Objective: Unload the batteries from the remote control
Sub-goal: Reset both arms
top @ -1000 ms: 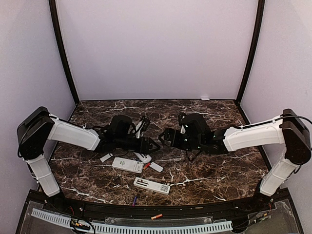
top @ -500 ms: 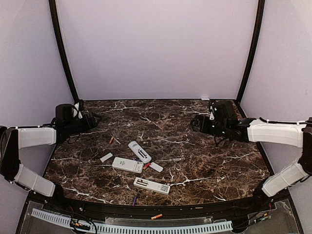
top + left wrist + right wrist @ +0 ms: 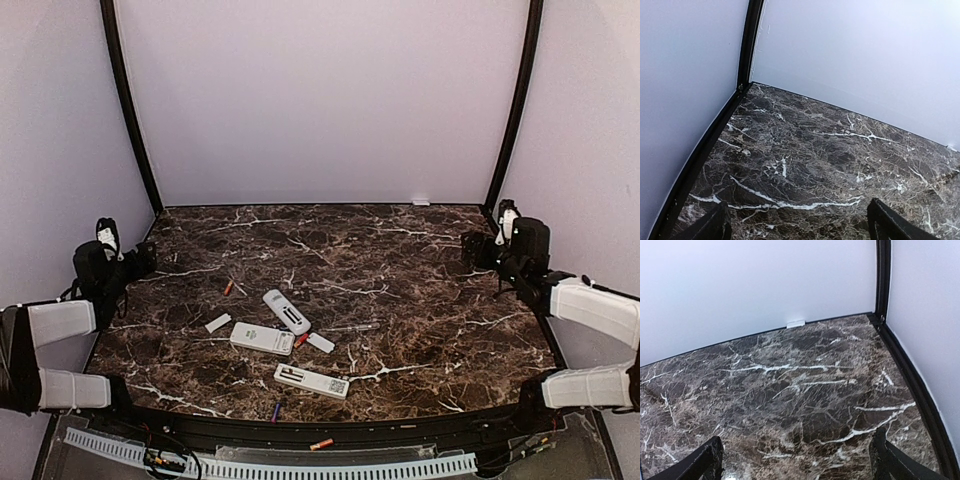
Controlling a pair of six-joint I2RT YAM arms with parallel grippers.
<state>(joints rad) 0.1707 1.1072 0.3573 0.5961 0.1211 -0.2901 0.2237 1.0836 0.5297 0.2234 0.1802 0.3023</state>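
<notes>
L arm [image 3: 62, 322], R arm [image 3: 597, 308] tucked at sides, jaws apart.

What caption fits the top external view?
Three white rectangular remotes and loose red cylindrical batteries lie on a dark marble table.

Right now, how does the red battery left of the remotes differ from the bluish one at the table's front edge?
Colour: the red battery is orange-red; the bluish battery is purple-blue. Place: the red battery lies beyond the remotes, toward the left; the bluish battery lies nearer than them, at the front edge. Both are tiny cylinders lying loose on the table.
</notes>
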